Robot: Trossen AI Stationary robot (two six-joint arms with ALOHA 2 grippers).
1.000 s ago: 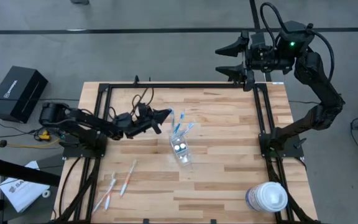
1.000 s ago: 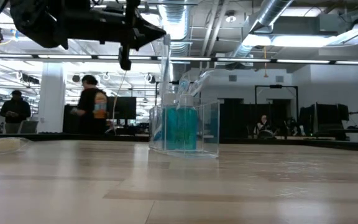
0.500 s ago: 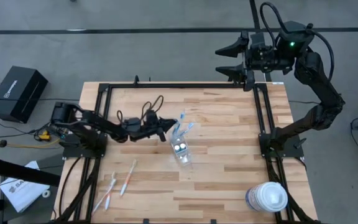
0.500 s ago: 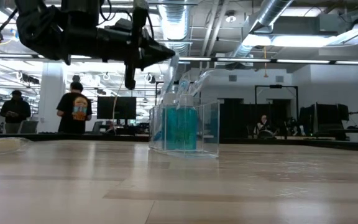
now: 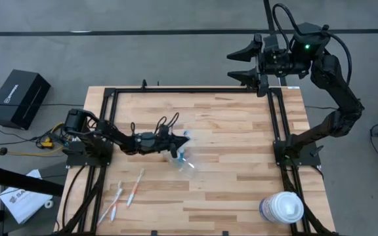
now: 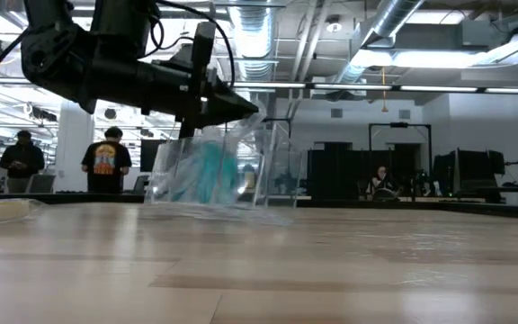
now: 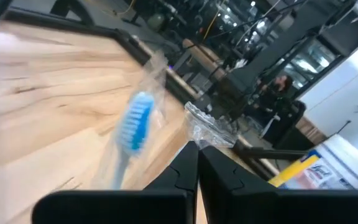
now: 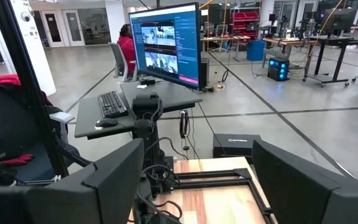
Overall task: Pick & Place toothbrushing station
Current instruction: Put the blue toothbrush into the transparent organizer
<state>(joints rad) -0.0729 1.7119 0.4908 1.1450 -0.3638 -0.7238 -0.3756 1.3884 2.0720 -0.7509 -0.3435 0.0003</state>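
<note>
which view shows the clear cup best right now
The low view: the clear cup is seen side-on, tilted under the shut left gripper. The high view shows a blurred smear, the left wrist view only a rim edge, the right wrist view nothing.

Your two arms are matte black, six-jointed, with loose black cables looped along the left arm [image 5: 110, 136]. A green indicator light [image 5: 308, 46] glows on the right arm [image 5: 327, 72]. Both claws have dark, wedge-shaped fingers.
</note>
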